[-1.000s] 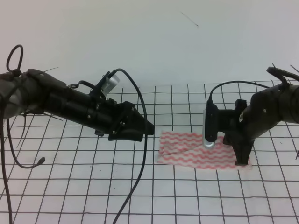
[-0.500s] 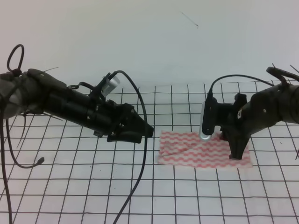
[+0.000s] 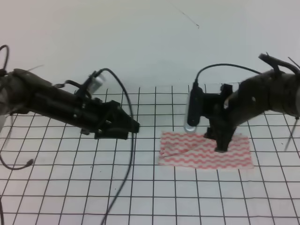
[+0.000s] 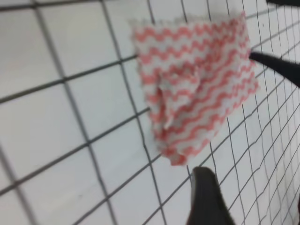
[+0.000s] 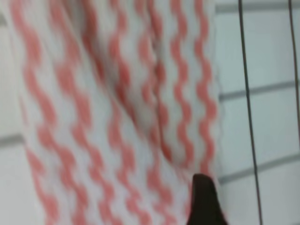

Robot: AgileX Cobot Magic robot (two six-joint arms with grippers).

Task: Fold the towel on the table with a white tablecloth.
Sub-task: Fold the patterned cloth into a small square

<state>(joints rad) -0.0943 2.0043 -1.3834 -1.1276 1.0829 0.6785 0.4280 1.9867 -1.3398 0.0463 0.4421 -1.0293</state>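
the broad desk under its white tablecloth ruled with thin black grid lines [image 3: 70, 187] fills the room from here, and on its right half lies the thin pink-red and white wavy-striped towel [image 3: 204, 150], a flat strip resting on the cloth. it looks to me already doubled: in the left wrist view a loose flap lies ruffled over the lower layer, so one fold seems made, though not neatly, and at least smoothing or a further fold is probably left. the black left arm's jaws [image 3: 129, 126] hang beside the towel's left end, apart from it; whether they are parted i cannot tell. the black right arm's jaws [image 3: 220, 146] point down at the towel's middle, gripping nothing that i can see, their opening unclear.
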